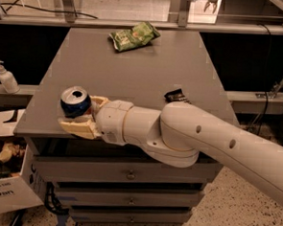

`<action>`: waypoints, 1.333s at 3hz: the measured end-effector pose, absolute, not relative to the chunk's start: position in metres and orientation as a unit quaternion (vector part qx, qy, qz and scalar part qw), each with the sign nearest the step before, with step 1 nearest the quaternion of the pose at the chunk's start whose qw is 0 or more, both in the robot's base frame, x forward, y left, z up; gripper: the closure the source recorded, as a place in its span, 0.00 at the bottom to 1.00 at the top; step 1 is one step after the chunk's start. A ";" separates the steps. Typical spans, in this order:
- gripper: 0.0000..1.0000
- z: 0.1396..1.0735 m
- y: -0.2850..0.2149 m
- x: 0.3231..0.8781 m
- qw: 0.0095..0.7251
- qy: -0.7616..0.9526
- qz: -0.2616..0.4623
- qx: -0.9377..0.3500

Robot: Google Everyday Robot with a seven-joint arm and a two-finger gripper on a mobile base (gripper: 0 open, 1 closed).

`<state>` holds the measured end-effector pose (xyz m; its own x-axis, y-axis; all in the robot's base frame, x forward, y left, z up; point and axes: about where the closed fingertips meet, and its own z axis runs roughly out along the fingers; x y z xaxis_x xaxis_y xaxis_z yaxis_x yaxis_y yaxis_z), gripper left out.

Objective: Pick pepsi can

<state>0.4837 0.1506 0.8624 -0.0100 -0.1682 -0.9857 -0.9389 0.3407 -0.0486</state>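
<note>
The gripper [80,113] sits at the left of the frame, near the front-left corner of the desk [149,72]. Its two fingers are closing around the pepsi can [75,102], one on the near side and one behind. The can looks tilted, silver top toward the camera. A good lift probably needs a firm squeeze and a slow, straight rise, since the desk's edge is close. The green crisp bag [134,36] lies well apart.

The arm's clad in smooth cream-white shells — fat rounded segments, dotted with small dark holes. The gripper [77,113], closing round the pepsi can [75,100], is fitted with tan wedge fingers [78,128].
</note>
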 end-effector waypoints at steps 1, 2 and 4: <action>0.87 0.865 0.147 0.487 0.546 0.617 0.354 -0.443; 1.00 0.879 0.137 0.503 0.554 0.618 0.342 -0.440; 1.00 0.919 0.097 0.572 0.585 0.632 0.295 -0.414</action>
<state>0.5721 0.0970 0.9192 0.0264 -0.1788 -0.9835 -0.8685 0.4831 -0.1112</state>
